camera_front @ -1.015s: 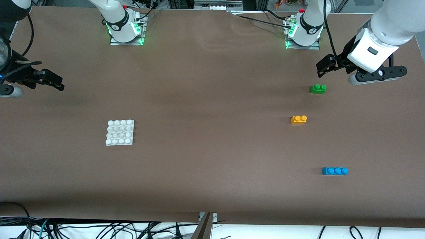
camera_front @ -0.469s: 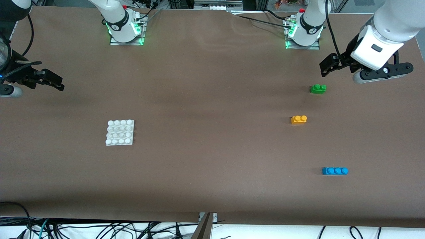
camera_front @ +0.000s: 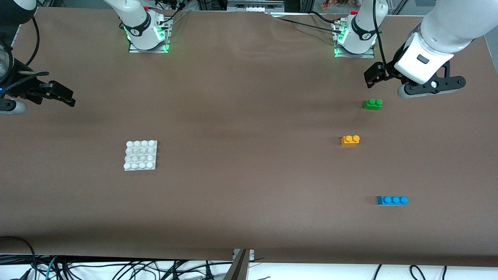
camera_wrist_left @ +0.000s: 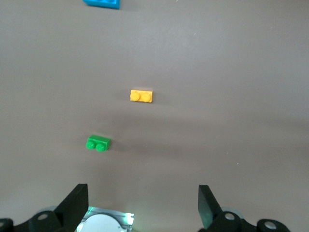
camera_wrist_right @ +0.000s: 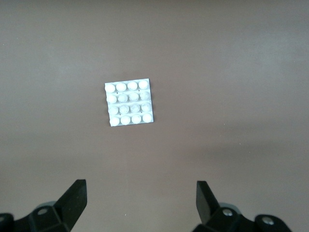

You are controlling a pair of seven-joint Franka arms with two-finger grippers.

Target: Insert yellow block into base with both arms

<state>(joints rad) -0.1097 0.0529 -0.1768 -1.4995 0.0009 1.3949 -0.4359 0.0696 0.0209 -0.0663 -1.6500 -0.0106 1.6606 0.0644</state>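
Even, soft overhead light; soft, faint shadows.

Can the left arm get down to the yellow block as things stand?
Probably yes: the left gripper, open and empty, hangs above the green brick; the yellow block lies alone on bare table, nothing over it.
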